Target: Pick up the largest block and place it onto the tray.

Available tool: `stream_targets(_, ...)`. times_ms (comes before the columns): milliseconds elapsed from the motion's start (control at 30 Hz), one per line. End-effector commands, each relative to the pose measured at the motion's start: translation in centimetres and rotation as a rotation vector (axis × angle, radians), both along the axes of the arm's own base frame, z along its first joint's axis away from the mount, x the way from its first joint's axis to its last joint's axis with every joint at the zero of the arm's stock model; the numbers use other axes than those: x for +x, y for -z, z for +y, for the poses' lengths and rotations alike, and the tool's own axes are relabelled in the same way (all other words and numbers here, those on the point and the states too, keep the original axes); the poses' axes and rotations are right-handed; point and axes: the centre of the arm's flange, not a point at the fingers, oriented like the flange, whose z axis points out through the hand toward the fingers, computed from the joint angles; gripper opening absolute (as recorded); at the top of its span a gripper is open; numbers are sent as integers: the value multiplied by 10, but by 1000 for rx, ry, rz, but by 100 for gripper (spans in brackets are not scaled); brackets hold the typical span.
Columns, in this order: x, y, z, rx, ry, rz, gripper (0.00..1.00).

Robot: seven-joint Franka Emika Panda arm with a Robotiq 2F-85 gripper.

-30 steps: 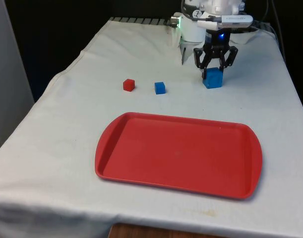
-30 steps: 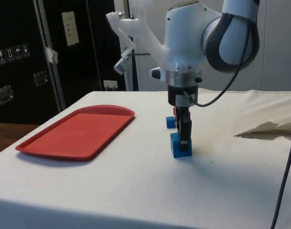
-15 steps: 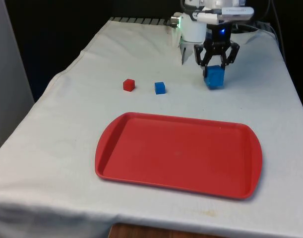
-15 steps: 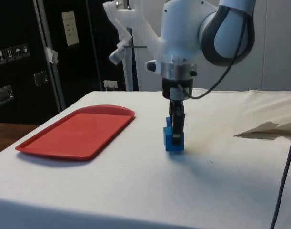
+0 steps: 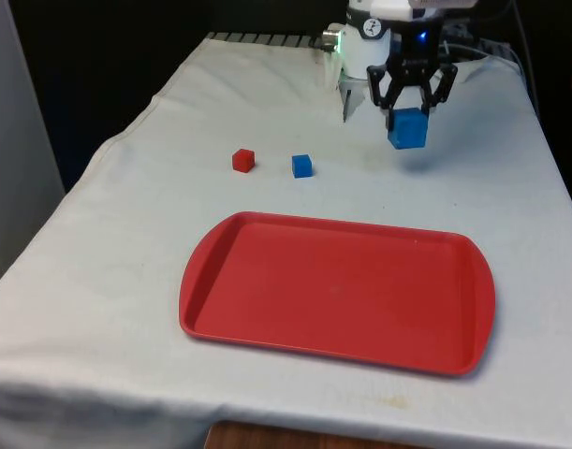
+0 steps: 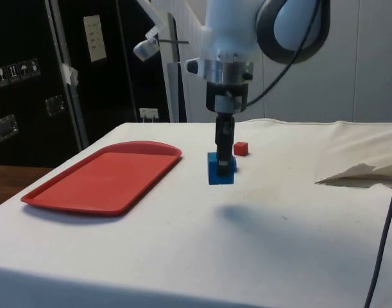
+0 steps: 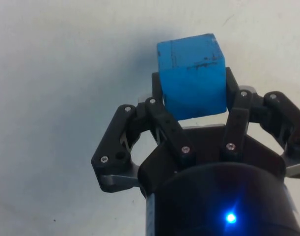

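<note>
While the gripper [image 5: 409,101] clamped the large blue block [image 5: 407,128] by opposite flat faces, we judged it light, rigid.

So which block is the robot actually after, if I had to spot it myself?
Look beyond the red tray to the black gripper. The large blue block hangs clamped there above the white cloth, bigger than the small blue block and small red block.

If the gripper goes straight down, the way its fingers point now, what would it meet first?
Probably the bare white cloth, and with the large blue block that the gripper holds, not its fingers. The block's shadow lies on open cloth, and the red tray and both small blocks sit off to the side.
</note>
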Motion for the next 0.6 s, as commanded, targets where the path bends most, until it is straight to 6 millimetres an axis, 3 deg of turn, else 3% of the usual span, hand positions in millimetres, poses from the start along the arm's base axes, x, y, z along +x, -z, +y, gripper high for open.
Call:
stream_targets(0,1,-2,0,2,3,-3,2)
stream_targets(567,37,-17,-2,-2,37,-42,2)
